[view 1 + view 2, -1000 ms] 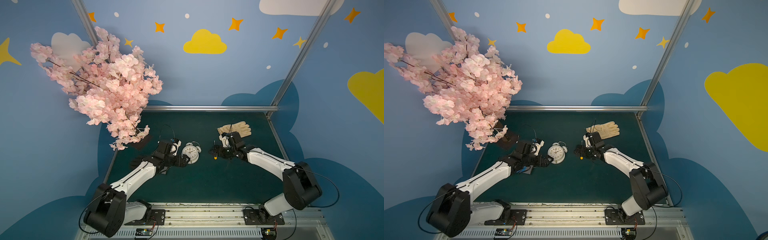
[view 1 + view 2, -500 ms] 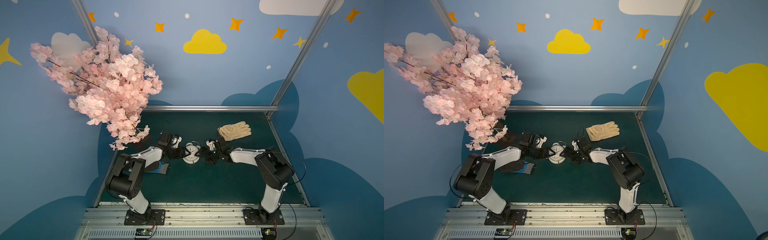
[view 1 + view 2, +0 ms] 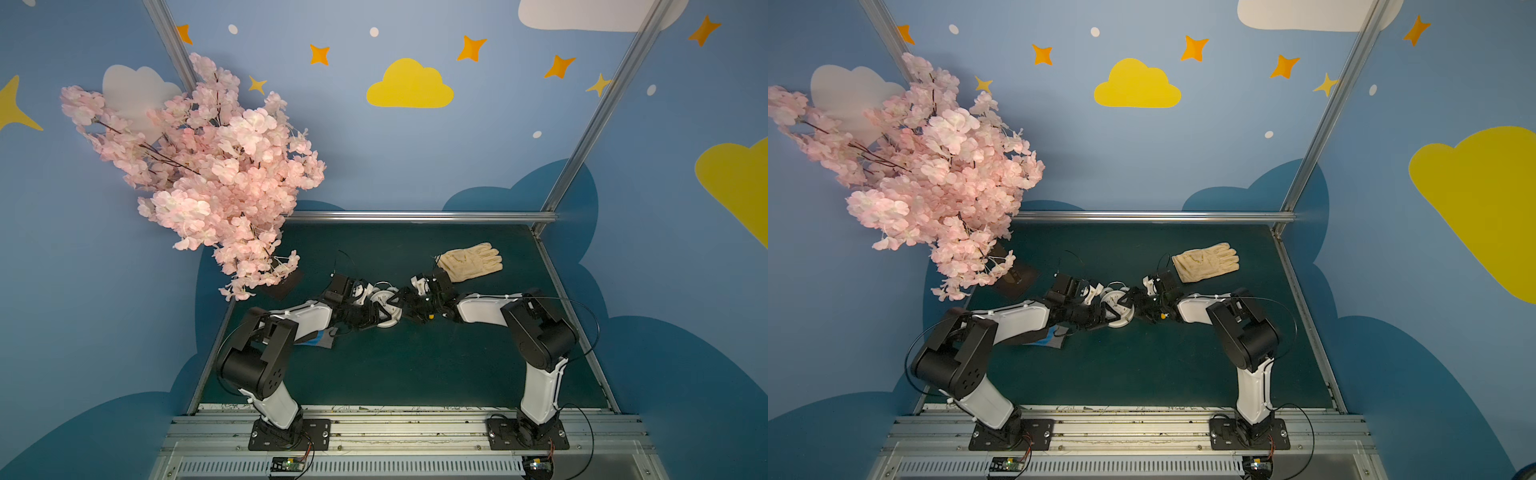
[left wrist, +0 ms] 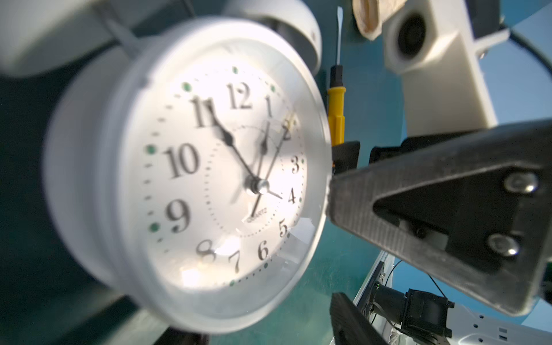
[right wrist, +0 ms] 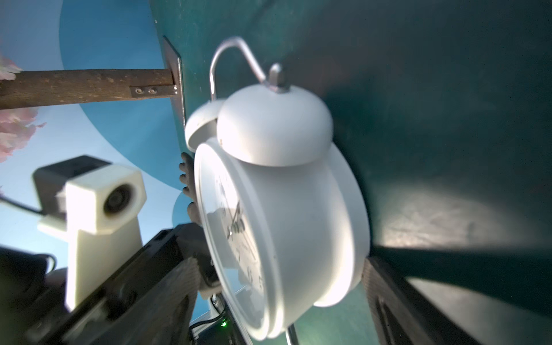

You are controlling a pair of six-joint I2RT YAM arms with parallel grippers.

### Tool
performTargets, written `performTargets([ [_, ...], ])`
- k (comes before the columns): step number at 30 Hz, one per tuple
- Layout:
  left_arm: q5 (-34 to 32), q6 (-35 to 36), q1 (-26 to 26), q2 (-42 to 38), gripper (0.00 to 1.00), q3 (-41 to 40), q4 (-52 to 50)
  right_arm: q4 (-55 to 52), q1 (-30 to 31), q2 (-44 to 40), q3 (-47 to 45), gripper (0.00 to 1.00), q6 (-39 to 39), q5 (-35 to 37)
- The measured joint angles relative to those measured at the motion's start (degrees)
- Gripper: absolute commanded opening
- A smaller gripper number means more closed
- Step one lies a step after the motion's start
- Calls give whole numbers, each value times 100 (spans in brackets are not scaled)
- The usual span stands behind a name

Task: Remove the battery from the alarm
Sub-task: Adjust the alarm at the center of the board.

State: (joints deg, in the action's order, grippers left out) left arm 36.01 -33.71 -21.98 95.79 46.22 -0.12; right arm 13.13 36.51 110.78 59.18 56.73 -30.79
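The white twin-bell alarm (image 3: 385,305) (image 3: 1117,309) sits mid-table, tipped with its dial upward, between both grippers. My left gripper (image 3: 374,313) (image 4: 260,322) is shut on the alarm (image 4: 209,179), one finger behind its back and one against the dial. My right gripper (image 3: 405,305) (image 5: 280,268) stands open around the alarm (image 5: 283,224) from the opposite side, and one of its fingers (image 4: 418,203) touches the dial's rim. The alarm's back panel faces the table, so the battery is hidden.
A yellow-handled screwdriver (image 4: 336,113) lies on the green table under the right gripper. A beige glove (image 3: 471,264) lies at the back right. The pink blossom tree (image 3: 199,166) overhangs the back left, above its dark base plate (image 3: 282,286). A blue-grey flat item (image 3: 320,338) lies under the left forearm.
A second ago the alarm already lay dial-up with the grippers apart on either side. Both arms have folded in to it, the left jaws have narrowed onto it, and it has stayed dial-up.
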Motion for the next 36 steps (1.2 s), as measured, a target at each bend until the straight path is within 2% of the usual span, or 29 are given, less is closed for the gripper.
performTargets([
  [5,-48,-413,-426,20,77,-179,688,-868,-238,-48,299,93,-686,111],
  [9,-219,-568,-444,-177,88,-420,981,-2337,-420,-90,1027,96,-1589,450],
  [12,-407,-595,-199,-859,90,-881,931,-3327,-369,-94,1794,97,-2308,868],
  [16,-457,-549,531,-1670,92,-1320,846,-4376,-24,-103,2524,97,-3108,1432],
  [19,-457,-555,957,-1781,92,-1534,881,-4791,166,-101,2645,88,-3403,1495],
  [23,-275,-555,1036,-1296,90,-1464,905,-5047,160,-11,2643,70,-3552,1226],
  [27,-120,-553,1019,-769,90,-1191,925,-5099,105,31,2538,61,-3665,990],
  [36,-44,-575,822,-295,90,-822,1067,-5152,-4,33,2002,45,-4194,680],
])
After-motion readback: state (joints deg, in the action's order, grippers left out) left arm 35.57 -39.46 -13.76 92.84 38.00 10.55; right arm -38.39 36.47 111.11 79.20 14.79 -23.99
